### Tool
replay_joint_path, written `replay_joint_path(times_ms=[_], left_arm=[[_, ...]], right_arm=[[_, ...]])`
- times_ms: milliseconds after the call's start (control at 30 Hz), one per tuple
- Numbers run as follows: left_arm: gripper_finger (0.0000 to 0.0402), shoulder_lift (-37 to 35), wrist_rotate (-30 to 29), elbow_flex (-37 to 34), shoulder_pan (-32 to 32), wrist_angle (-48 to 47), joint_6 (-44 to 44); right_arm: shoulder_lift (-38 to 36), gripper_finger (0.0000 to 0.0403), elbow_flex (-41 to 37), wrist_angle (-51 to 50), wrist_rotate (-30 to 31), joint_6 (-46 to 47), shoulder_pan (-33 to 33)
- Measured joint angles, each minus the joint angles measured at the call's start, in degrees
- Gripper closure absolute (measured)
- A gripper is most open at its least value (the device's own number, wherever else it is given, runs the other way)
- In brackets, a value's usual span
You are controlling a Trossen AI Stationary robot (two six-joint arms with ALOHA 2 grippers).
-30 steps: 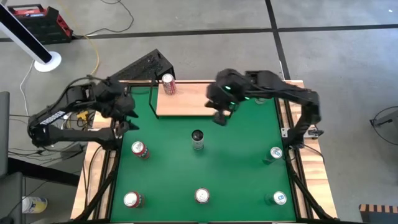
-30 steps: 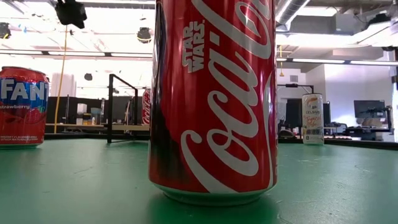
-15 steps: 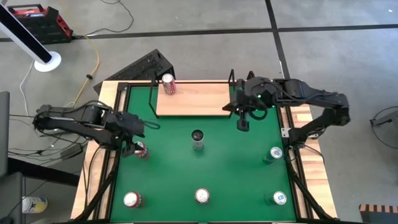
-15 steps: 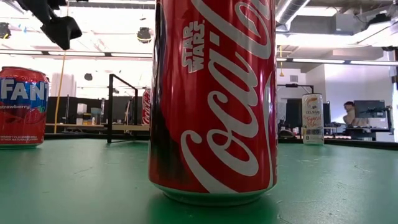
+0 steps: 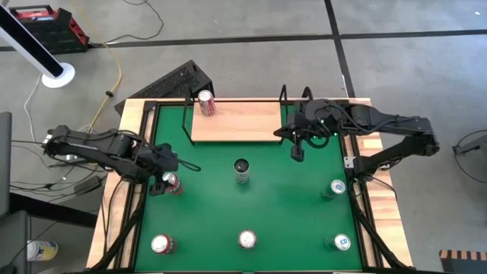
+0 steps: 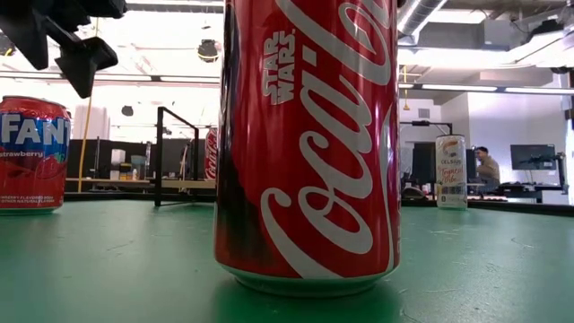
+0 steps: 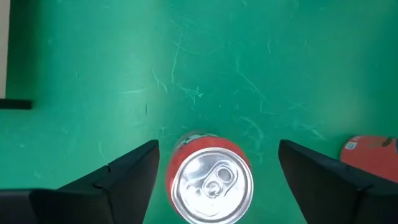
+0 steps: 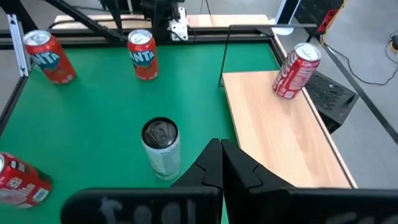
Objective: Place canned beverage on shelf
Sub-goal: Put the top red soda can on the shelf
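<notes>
Since the earlier frame, the left gripper point(image 5: 169, 172) has come lower over the red can point(image 5: 170, 183) at the left side of the green table point(image 5: 289, 213); its fingers point(image 7: 118, 177) stand wide on both sides of this can, not touching it. At the right end of the shelf point(image 5: 243, 125), the right gripper point(image 5: 297, 151) has its fingers pressed together and holds nothing. One red can point(image 5: 205, 103) stands on the shelf's far left corner.
</notes>
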Motion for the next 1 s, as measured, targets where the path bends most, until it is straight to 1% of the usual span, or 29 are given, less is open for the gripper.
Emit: replay_joint_path(times_ms=[167,267,400,533,633,800,900,1000], left_arm=[[0.0051,1.5,0.0,-0.3,0.0,-1.2,0.3],[0.0042,1.7,0.7,-2.0,-0.2,-1.2,-0.1],[0.0040,2.0,1.0,-5.2,-1.0,-1.0,-0.9],[0.0040,1.9,-0.3,-7.9,-1.1,0.7,-2.0],[0.0040,2.2,-0.3,-8.8,-1.1,0.8,-2.0],[0.0040,2.6,-0.3,-10.1,-1.1,1.2,-4.9],[0.0056,2.6,-0.2,-10.2,-1.1,1.6,-5.3],[0.0097,2.6,0.8,-10.2,-1.1,2.0,-5.6]], right_arm=[[0.7,0.0382,0.0,0.6,-1.1,0.4,0.3],[1.0,0.0382,0.0,1.6,-1.5,0.6,0.4],[0.9,0.0382,0.0,2.3,-1.6,0.6,0.8],[0.9,0.0382,0.0,2.9,-1.6,0.6,0.8],[0.9,0.0382,0.0,3.3,-1.6,0.6,0.7],[0.9,0.0382,0.0,4.4,-1.6,0.6,0.8],[0.9,0.0382,0.0,4.5,-1.6,0.6,0.8],[0.9,0.0382,0.0,4.5,-1.6,0.6,0.8]])
